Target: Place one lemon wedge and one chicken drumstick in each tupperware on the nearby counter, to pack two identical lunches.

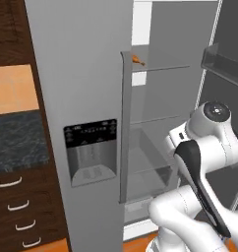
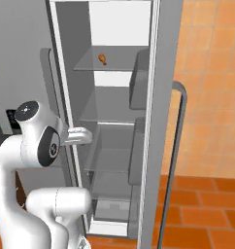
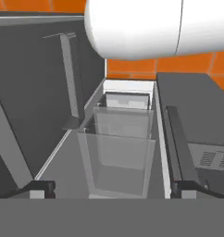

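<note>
In front of the open fridge, at mid height, the gripper hung with its jaws spread wide and nothing between them, the two dark fingertips standing well apart at either side of the hand view. Straight ahead of the fingers lay the clear shelves and a bin at the fridge floor, all bare of food as far as could be seen. Well above the gripper, on an upper glass shelf, sat one small orange-brown chicken drumstick, also visible in the left base view past the edge of the closed door. Off to the gripper's left, beyond that door with its dispenser panel, ran the dark stone counter over drawers; no containers or lemon wedges could be made out there. The step in hand looked like fetching the last drumstick, with no other food left in the fridge. The next move would call for raising and levelling the hand toward that upper shelf, then closing on the meat without fouling the shelf edge.
</note>
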Tool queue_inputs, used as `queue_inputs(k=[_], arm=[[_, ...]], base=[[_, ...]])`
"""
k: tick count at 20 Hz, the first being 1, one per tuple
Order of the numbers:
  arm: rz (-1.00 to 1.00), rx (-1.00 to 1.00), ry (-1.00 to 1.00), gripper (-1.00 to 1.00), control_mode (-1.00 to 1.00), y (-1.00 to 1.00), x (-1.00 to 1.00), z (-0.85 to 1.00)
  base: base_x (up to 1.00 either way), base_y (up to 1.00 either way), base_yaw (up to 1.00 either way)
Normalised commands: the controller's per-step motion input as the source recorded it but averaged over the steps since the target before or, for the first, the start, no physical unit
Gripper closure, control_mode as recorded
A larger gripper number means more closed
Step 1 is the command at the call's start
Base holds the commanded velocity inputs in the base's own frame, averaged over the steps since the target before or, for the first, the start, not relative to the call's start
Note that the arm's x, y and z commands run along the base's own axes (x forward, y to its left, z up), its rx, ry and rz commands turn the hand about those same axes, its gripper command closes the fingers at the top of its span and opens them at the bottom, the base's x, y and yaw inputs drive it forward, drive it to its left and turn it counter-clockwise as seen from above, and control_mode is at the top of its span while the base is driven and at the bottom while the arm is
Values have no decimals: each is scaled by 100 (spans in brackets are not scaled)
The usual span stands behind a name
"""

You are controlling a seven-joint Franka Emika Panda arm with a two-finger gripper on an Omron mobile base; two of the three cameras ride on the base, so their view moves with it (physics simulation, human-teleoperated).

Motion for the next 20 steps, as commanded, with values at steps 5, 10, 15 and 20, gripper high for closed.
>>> queue_inputs(k=[5,10,15,20], arm=[[0,0,0,-100,100,0,0,0],[0,0,0,-100,100,0,0,0],[3,2,-6,-100,-100,-2,20,6],[11,3,-18,-100,-100,0,9,53]], base=[[54,-14,0],[39,-32,0],[0,0,0],[0,0,0]])
